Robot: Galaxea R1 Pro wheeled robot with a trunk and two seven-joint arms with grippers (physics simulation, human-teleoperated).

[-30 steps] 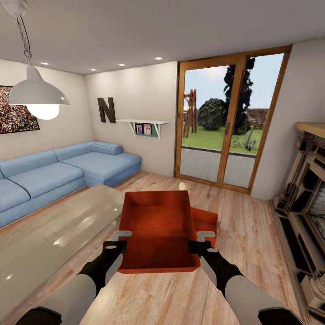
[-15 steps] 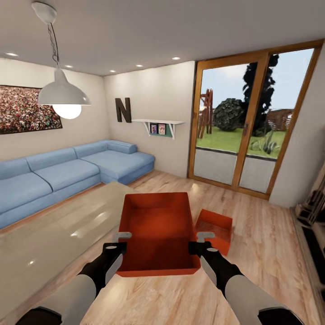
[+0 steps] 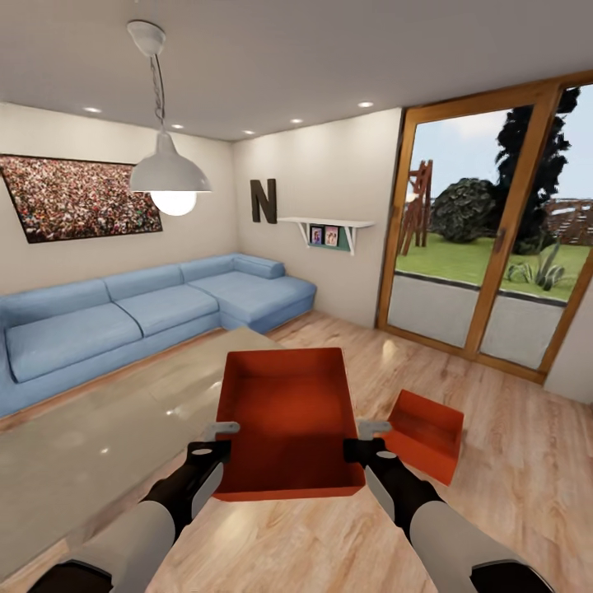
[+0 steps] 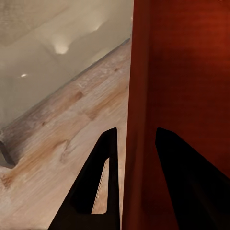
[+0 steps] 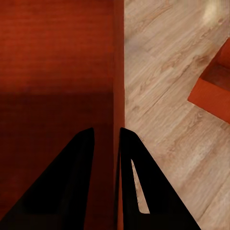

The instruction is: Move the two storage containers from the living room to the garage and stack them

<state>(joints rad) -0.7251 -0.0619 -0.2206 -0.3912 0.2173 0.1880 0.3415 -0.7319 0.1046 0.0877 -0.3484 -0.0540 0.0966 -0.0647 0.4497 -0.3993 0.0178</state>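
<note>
Left hand and right hand clamp the side walls of the held container; second container lies on the plank floor at the right hand's 3 o'clock.

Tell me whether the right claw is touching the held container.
Touching: in the right wrist view, the right claw has its two fingers pinching the held container wall.

View turned left: sofa, pendant lamp and glass doors sit further right; fireplace out of frame; wall picture in full view; floor container more exposed.
</note>
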